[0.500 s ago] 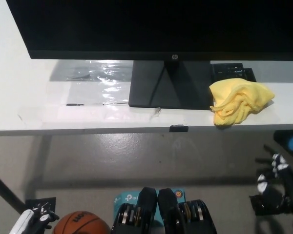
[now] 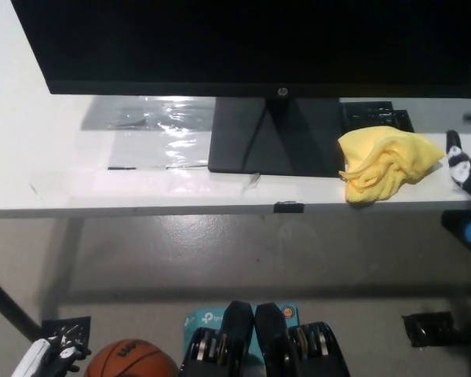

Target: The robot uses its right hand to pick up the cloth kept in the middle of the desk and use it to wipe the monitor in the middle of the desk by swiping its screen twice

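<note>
The yellow cloth is lying crumpled on the counter, at 4 o'clock from the monitor. The right hand, just beside it at 3 o'clock, is grasping nothing visible; its grip cannot be told.

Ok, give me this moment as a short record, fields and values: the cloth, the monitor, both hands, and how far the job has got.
cloth: yellow cloth, crumpled, on the white desk just right of the monitor stand, not held
monitor: black monitor, screen dark, upright across the desk's middle
right hand: black right hand at the picture's right edge, level with the cloth, apart from it; mostly cut off, fingers unclear
left hand: white left hand low at lower left, next to a basketball
progress: cloth not yet picked up, no wiping yet
</note>
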`<state>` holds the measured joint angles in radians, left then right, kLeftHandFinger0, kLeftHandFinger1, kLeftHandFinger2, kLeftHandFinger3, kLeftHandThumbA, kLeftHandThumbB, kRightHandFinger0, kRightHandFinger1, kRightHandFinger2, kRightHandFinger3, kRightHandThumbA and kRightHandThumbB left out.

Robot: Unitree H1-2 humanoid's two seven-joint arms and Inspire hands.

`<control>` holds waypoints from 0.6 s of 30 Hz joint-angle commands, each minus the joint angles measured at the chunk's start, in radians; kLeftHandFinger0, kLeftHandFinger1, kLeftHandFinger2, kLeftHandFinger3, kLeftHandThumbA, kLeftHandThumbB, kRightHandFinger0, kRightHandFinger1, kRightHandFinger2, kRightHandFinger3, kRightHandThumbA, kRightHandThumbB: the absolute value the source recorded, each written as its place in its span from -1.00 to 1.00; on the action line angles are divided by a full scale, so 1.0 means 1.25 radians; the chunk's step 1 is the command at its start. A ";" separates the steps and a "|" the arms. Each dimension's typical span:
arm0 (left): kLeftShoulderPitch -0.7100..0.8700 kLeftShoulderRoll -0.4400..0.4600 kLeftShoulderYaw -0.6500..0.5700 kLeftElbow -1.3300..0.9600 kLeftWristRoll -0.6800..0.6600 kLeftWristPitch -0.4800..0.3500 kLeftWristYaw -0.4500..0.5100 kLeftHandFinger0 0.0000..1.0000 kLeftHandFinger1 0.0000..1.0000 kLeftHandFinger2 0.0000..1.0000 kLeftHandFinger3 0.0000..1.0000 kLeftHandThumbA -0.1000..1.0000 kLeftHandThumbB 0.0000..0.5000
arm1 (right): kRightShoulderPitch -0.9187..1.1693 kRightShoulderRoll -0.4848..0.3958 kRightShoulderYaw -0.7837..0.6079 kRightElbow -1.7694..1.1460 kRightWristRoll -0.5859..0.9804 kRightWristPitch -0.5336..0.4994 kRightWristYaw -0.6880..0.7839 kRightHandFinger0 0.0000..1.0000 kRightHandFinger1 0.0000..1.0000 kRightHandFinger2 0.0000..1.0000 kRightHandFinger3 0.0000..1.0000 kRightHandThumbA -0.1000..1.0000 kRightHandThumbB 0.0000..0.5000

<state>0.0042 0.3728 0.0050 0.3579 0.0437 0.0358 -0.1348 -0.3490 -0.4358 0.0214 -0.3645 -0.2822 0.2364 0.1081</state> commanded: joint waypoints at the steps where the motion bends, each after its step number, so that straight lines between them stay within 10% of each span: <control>1: -0.005 0.024 0.004 -0.023 0.006 -0.010 -0.013 0.33 0.32 -0.91 -1.00 0.33 1.00 | -0.049 -0.057 0.056 0.032 -0.037 0.110 0.112 0.67 1.00 1.00 1.00 0.04 -0.25; 18: -0.006 0.039 0.003 -0.037 0.015 0.006 -0.026 0.39 0.38 -0.87 -1.00 0.33 1.00 | -0.218 -0.085 0.236 0.385 -0.078 0.162 0.224 1.00 1.00 1.00 1.00 0.58 -0.07</control>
<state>0.0022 0.3862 0.0053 0.3470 0.0507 0.0386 -0.1540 -0.5295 -0.5329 0.3037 0.0620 -0.3458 0.4131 0.3517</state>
